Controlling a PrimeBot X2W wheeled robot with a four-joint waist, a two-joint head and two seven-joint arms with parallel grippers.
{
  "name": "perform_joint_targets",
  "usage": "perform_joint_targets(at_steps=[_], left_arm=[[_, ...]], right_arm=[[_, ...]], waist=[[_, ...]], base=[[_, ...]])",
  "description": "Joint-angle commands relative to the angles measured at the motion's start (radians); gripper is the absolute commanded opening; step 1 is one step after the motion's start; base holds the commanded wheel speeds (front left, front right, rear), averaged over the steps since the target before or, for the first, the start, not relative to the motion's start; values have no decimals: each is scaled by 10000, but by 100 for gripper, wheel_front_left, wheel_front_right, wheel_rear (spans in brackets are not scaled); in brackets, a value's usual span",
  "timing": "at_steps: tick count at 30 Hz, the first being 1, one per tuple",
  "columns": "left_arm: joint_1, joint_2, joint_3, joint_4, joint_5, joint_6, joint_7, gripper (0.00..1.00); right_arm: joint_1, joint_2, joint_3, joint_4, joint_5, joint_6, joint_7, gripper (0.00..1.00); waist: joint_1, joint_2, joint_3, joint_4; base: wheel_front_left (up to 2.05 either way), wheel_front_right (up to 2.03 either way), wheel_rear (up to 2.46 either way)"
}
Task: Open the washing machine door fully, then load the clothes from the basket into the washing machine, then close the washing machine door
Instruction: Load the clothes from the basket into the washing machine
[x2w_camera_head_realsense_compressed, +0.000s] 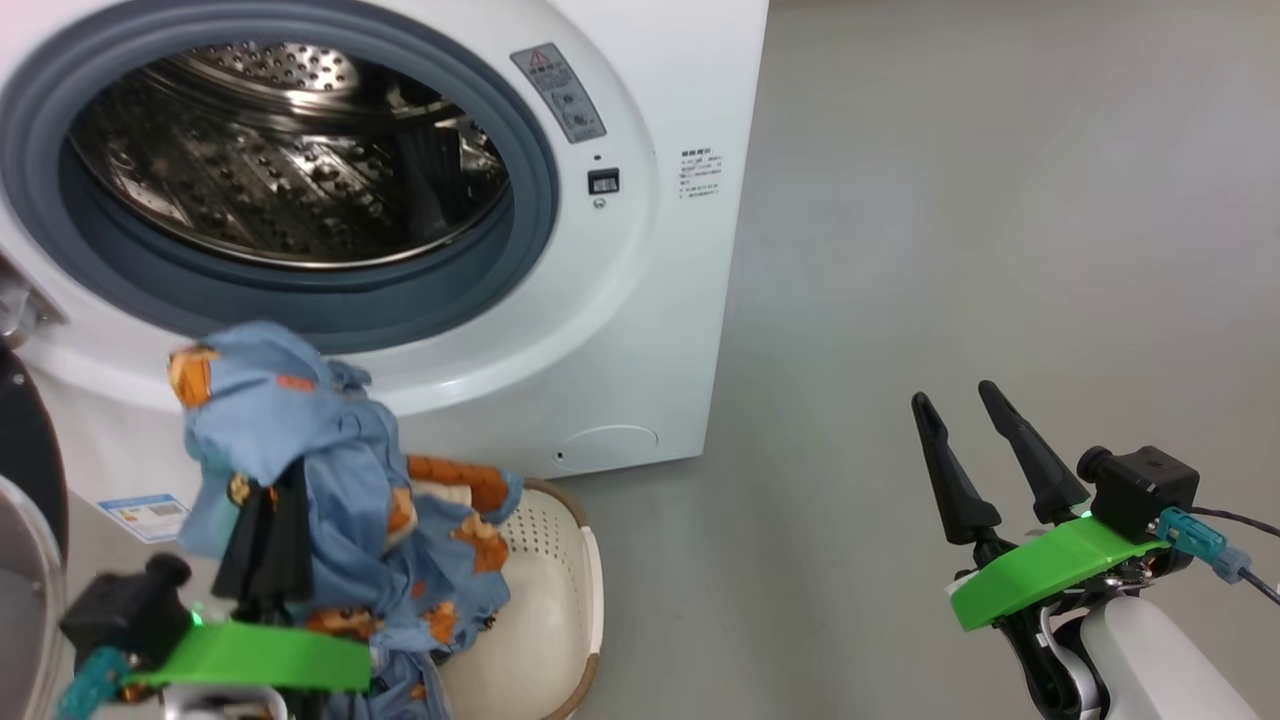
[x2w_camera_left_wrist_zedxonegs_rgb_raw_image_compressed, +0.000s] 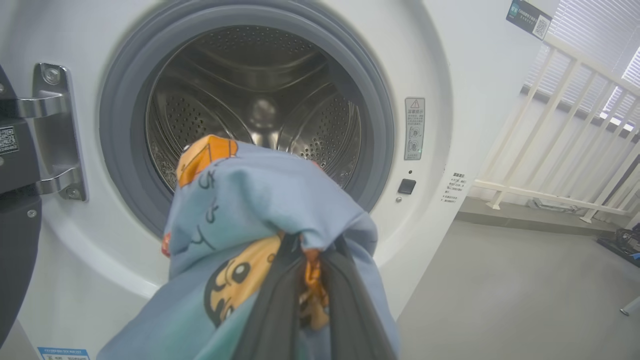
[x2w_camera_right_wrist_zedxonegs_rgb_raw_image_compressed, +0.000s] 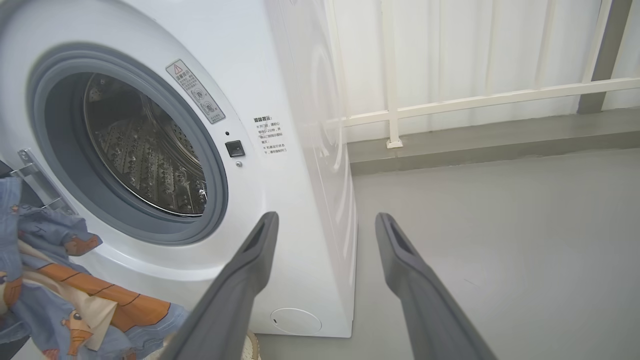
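The left pincer (x2w_camera_head_realsense_compressed: 268, 530) is clamped shut on a bunched fold of the clothes (x2w_camera_head_realsense_compressed: 290, 420), which drape over and around its fingers and hang down past it into the basket (x2w_camera_head_realsense_compressed: 555, 560), just below it and to its right. Straight ahead of this pincer, and a little above it, the steel drum (x2w_camera_left_wrist_zedxonegs_rgb_raw_image_compressed: 255, 100) of the washing machine (x2w_camera_head_realsense_compressed: 620, 330) stands open. The washing machine door (x2w_camera_left_wrist_zedxonegs_rgb_raw_image_compressed: 15, 225) is swung out to the pincer's left, with its metal hinge (x2w_camera_left_wrist_zedxonegs_rgb_raw_image_compressed: 55, 130) bare. The right pincer (x2w_camera_head_realsense_compressed: 953, 398) hangs well off to the side over the floor (x2w_camera_head_realsense_compressed: 1000, 200), jaws spread and holding nothing. The chief risk, as I judge it, is the hanging tail: if the bundle goes in too low, the loose cloth may drag on the basket rim and tug the basket along, or fall across the grey seal (x2w_camera_head_realsense_compressed: 300, 300) and be pinched when the door closes. The hold takes only part of the fabric, so a snag on the hinge could pull the clothes free.
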Motion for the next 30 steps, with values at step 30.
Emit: perform_joint_targets(at_steps=[30], left_arm=[[-9171,1436,668,6554,855,-1145,-107,0]], right_arm=[[-1346,897,231,-1098,-429,46,-80,100]], waist=[[0,0,5000,-2012]], base=[[0,0,0]])
